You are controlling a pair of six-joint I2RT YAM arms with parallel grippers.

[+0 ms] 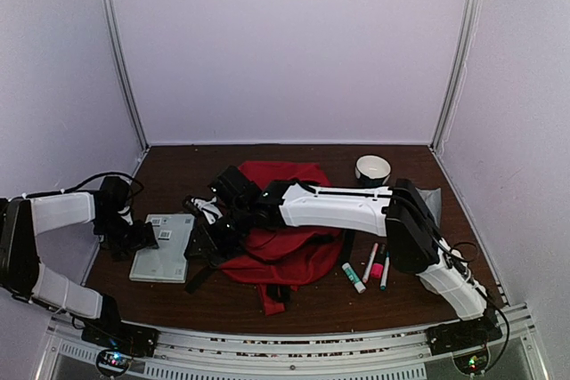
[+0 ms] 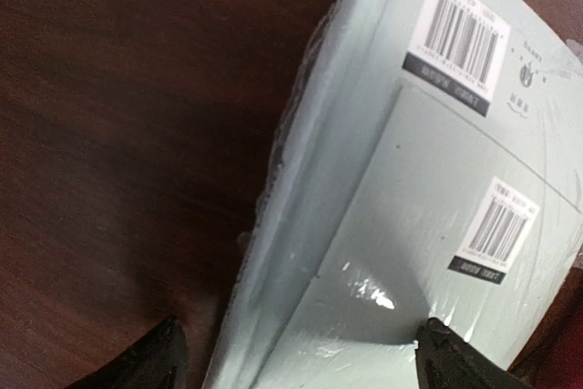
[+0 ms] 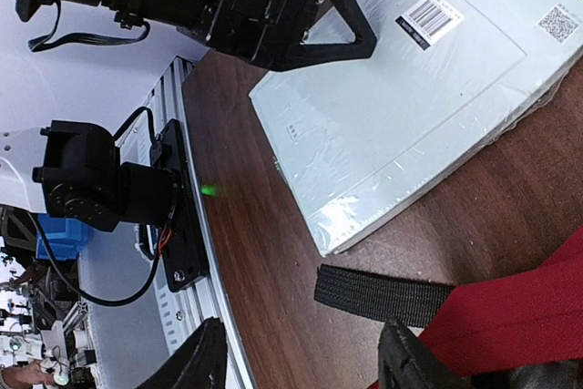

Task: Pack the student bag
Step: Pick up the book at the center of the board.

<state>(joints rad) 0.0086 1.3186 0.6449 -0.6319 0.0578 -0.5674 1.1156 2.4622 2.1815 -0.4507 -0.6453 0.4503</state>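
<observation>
Left gripper (image 2: pixel 305 366): jaws wide apart, nothing clamped, one finger over table (image 2: pixel 109 134), other over shrink-wrapped notebook pack (image 2: pixel 410 225). Right gripper (image 3: pixel 305 366): jaws apart, empty, just short of black strap (image 3: pixel 383 296). Student bag (image 1: pixel 285 251) slumped mid-table under right arm, beside pack. Judgement: bag light, limp, will sag and bunch. Take by strap or opening rim, not loose cloth.

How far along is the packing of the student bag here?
Nothing is visibly packed yet. The student bag lies slumped; the notebook pack and pens sit outside it. The open left gripper straddles the pack's edge; the right gripper hovers by the bag's strap. All loading is left.
</observation>
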